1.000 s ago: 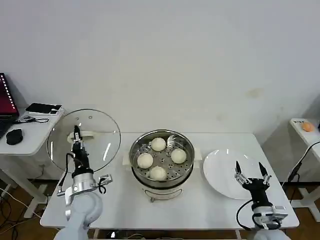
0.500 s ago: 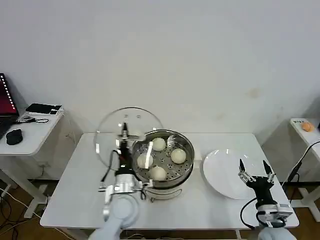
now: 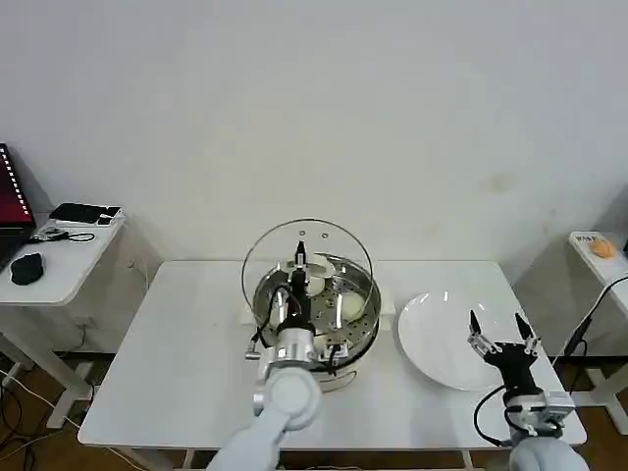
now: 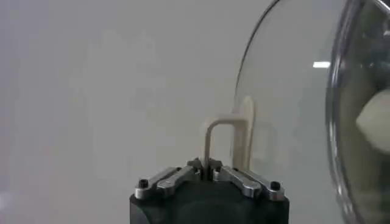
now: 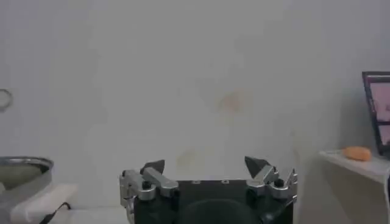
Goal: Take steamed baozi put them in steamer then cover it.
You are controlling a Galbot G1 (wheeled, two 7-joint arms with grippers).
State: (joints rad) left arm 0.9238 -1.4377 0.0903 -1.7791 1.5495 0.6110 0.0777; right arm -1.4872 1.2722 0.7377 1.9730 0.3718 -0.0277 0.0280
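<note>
The steamer (image 3: 364, 337), a shiny steel pot, stands mid-table with steamed baozi (image 3: 349, 307) on its perforated tray. My left gripper (image 3: 299, 259) is shut on the cream bar handle (image 4: 245, 131) of the cover (image 3: 339, 247), a clear glass lid. It holds the cover roughly level above the steamer. In the left wrist view, my left gripper (image 4: 205, 173) pinches the handle's thin leg, and a baozi (image 4: 374, 119) shows through the glass (image 4: 292, 85). My right gripper (image 3: 497, 331) hovers open over the white plate's near right edge; in the right wrist view, my right gripper (image 5: 206, 164) holds nothing.
A bare white plate (image 3: 437, 339) lies right of the steamer on the white table (image 3: 177, 353). A side table (image 3: 54, 275) at the left carries a mouse, a phone and a laptop. Another side table (image 3: 599, 257) at the right holds an orange object (image 5: 356, 153).
My left arm has carried the cover rightward from above the table's left edge to over the steamer. The right gripper has stayed near the plate, open.
</note>
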